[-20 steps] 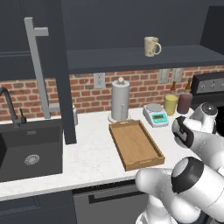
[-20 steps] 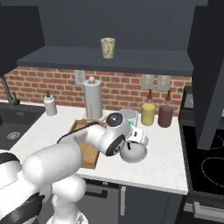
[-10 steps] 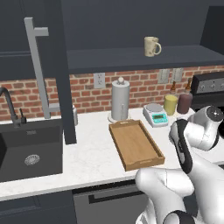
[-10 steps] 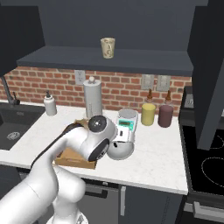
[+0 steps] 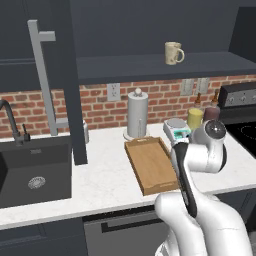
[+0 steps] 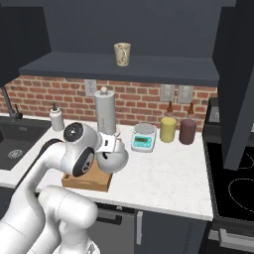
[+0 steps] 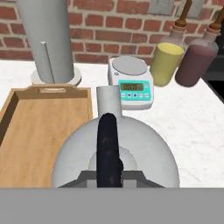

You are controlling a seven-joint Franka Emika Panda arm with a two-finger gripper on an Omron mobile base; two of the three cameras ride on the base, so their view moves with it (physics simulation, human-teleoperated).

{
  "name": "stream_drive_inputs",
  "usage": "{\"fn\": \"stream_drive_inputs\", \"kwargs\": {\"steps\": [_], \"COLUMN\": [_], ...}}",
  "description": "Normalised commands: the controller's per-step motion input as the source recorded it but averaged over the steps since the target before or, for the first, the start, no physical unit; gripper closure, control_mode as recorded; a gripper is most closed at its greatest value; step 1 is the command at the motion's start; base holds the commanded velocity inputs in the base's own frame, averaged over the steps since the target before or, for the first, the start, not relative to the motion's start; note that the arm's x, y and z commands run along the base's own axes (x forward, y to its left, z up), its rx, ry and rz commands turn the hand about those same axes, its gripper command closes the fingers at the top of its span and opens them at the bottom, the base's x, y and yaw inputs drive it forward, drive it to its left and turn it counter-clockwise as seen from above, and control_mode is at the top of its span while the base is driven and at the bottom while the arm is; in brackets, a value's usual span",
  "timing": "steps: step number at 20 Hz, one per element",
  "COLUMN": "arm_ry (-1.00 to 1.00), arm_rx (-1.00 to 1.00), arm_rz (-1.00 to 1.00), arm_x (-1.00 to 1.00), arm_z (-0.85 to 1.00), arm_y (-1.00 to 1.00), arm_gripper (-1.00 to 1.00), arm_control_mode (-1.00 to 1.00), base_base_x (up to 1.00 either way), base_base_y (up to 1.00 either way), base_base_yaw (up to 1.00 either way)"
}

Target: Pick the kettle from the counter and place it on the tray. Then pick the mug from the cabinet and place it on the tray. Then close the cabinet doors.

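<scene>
the gripper [image 7: 109,177] is clamped on the black handle of the kettle [image 7: 116,153], which hangs lifted off the counter [image 7: 192,127]. in the right base view the kettle [image 6: 112,158] sits under the white hand, over the right edge of the tray [image 6: 89,179]. in the hand view its spout points far, toward the scale [image 7: 131,85], and its dome overlaps the tray's [image 7: 39,127] right rim.

the tray [image 5: 152,162] lies bare on the counter [image 5: 100,175], its far end near the paper-towel cylinder [image 5: 137,114]. the scale [image 5: 176,129] is right of the tray, with a yellow bottle [image 5: 195,117] and a dark-red bottle [image 5: 212,111] further right by the brick wall.

the mug [image 5: 173,52] stands on the cabinet [image 5: 160,67] shelf, above the counter. a cabinet door [image 5: 55,80] stands open at left, over the sink [image 5: 35,172] edge.
</scene>
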Motion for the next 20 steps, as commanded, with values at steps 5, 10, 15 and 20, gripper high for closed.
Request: {"fn": "stream_drive_inputs", "kwargs": {"steps": [5,10,15,20], "arm_ry": [0.08,0.10,0.18,0.24], "arm_rx": [0.03,0.07,0.11,0.03], "arm_rz": [-0.01,-0.02,0.00,0.00], "arm_x": [0.20,0.42,0.58,0.55], "arm_z": [0.01,0.00,0.00,0.00], "arm_y": [0.70,0.49,0.27,0.20], "arm_gripper": [1.00,1.00,1.00,1.00], "arm_control_mode": [-1.00,-1.00,-1.00,-1.00], "base_base_x": [0.00,0.00,0.00,0.00], "base_base_y": [0.00,0.00,0.00,0.00], "base_base_yaw": [0.00,0.00,0.00,0.00]}}
